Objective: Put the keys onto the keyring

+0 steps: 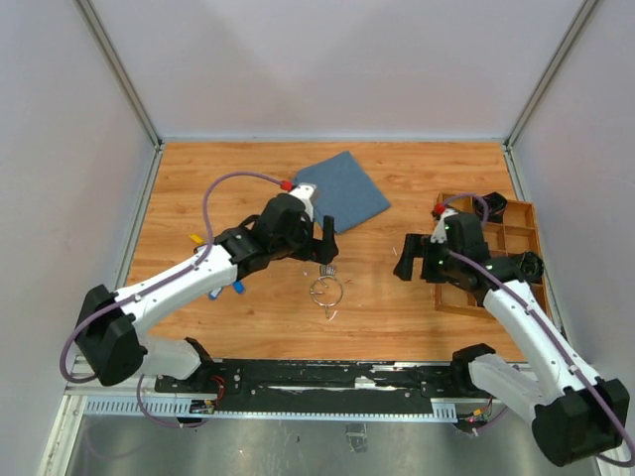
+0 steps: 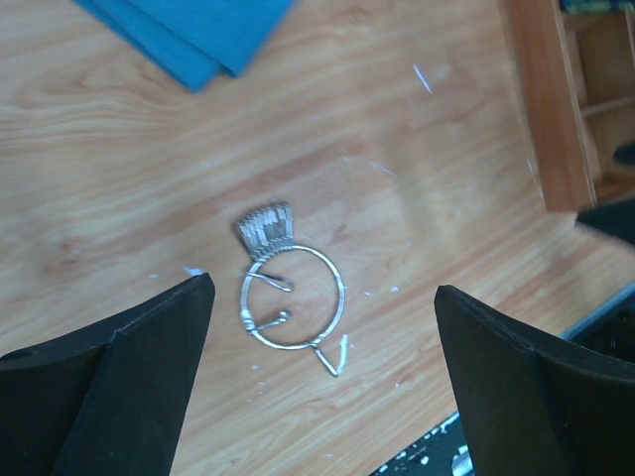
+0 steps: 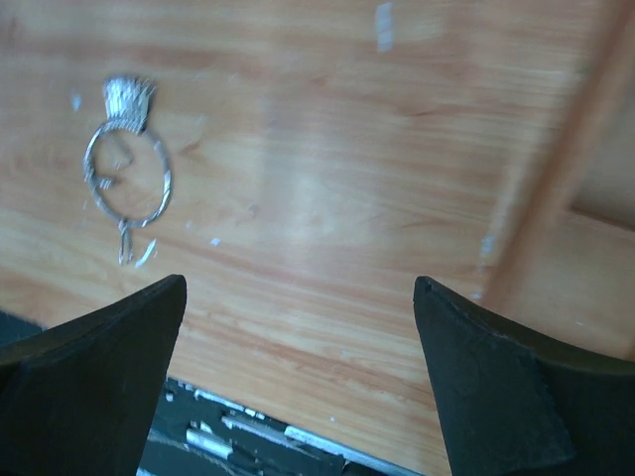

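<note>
The keyring (image 1: 325, 290), a thin silver wire ring with a short chain bit (image 1: 328, 270), lies flat on the wooden table near the front centre. It also shows in the left wrist view (image 2: 341, 295) and in the right wrist view (image 3: 165, 186). My left gripper (image 1: 325, 238) is open and empty, just behind and above the ring (image 2: 322, 285). My right gripper (image 1: 407, 260) is open and empty, to the right of the ring (image 3: 300, 282). A yellow-tagged key (image 1: 196, 238) and blue-tagged keys (image 1: 238, 288) lie by the left arm, partly hidden by it.
A folded blue cloth (image 1: 342, 188) lies behind the left gripper, also in the left wrist view (image 2: 189, 30). A wooden compartment tray (image 1: 501, 213) stands at the right, its edge also in the left wrist view (image 2: 546, 99) and in the right wrist view (image 3: 585, 149).
</note>
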